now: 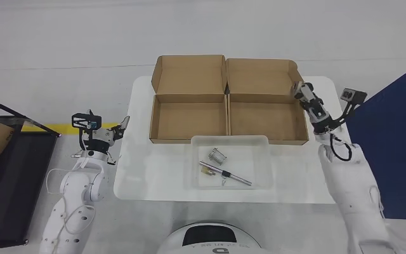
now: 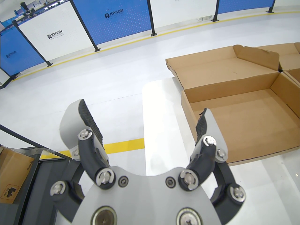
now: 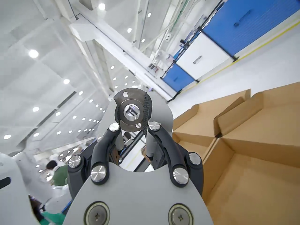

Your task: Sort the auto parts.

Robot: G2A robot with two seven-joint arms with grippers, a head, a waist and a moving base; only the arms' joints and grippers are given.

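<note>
Over at the left edge of the white table (image 1: 136,162) the left pincer (image 1: 119,127) hangs just off the tabletop, its two pads spread wide with nothing between them (image 2: 143,111). It looks idle, and I'd leave it parked there, out of the way.

Next along is the left box (image 1: 188,119), lid folded back and floor bare. In front of the two boxes sits the clear tray (image 1: 261,166), with a short sleeve (image 1: 218,155) and a long rod (image 1: 225,173) lying apart in it, waiting their turn.

The right box (image 1: 263,119) is open too, and nothing shows on its floor. At its far right corner is the right pincer (image 1: 298,89), pinching a flat metal ring (image 3: 134,99) by its rim, one pad on each side (image 3: 133,115). The ring is up in the air, not in any box.

From where I stand, the job in hand is dropping that ring into the right box. The pincer is tipped up toward the ceiling lights and sits by the box's corner wall. So I'd bring it inward over the open floor, tilt it down and lower it close to the cardboard before letting go. A thin ring dropped from high may roll, or bounce over the low wall. The pads should open only once the ring is well clear of the side flap.
</note>
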